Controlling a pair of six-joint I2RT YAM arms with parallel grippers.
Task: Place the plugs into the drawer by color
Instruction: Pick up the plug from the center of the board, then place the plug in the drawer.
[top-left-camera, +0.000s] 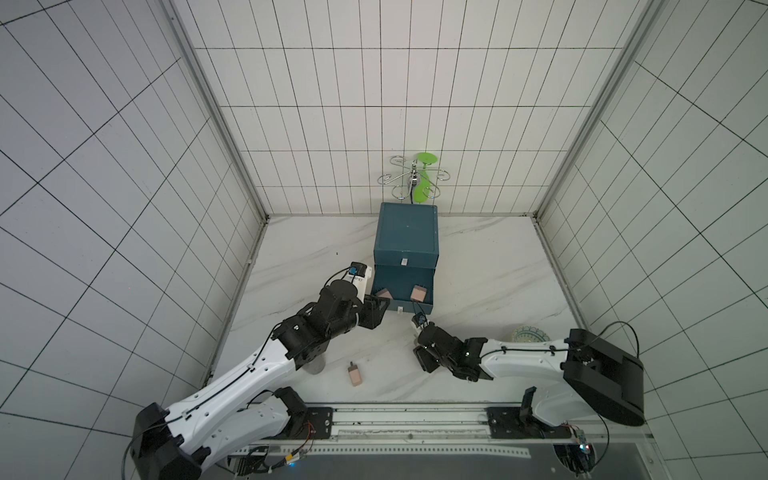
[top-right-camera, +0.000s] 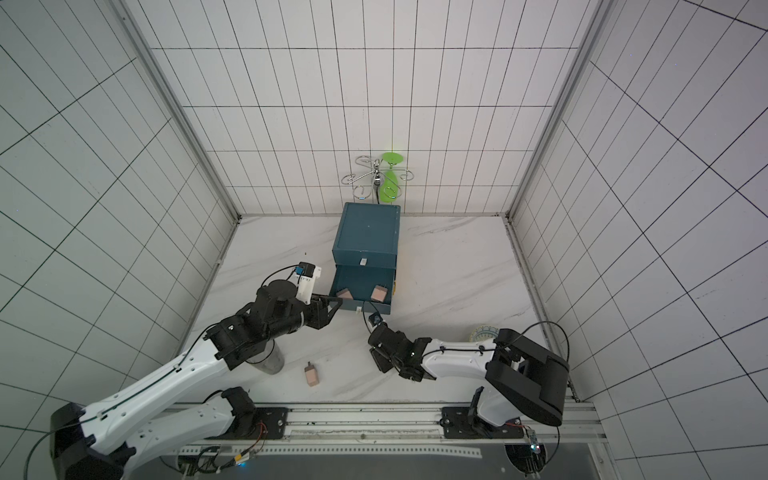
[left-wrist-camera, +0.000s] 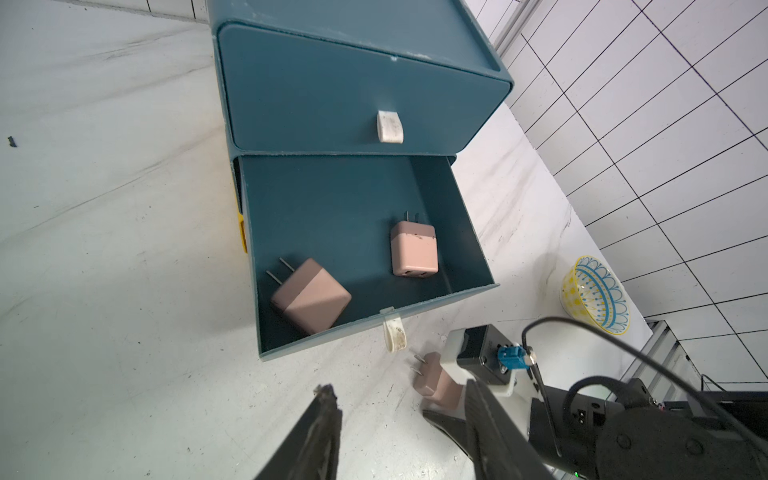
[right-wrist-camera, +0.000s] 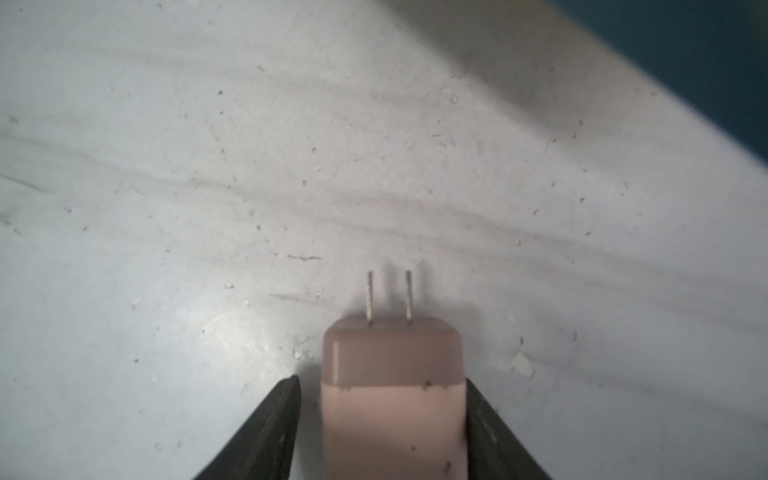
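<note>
Since two pink plugs are lying in the open lower drawer, a third plug is being straddled on the tabletop just before it by the right gripper, jaws narrow with a sliver of gap showing, likely to join them, while the left gripper is being held half open and empty nearby.

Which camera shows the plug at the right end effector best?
Right wrist view: the peach-pink plug sits close-up between the fingers of the right end effector, prongs clear. The left wrist view shows it partly behind the wrist camera. In both top views the right arm hides it.
</note>
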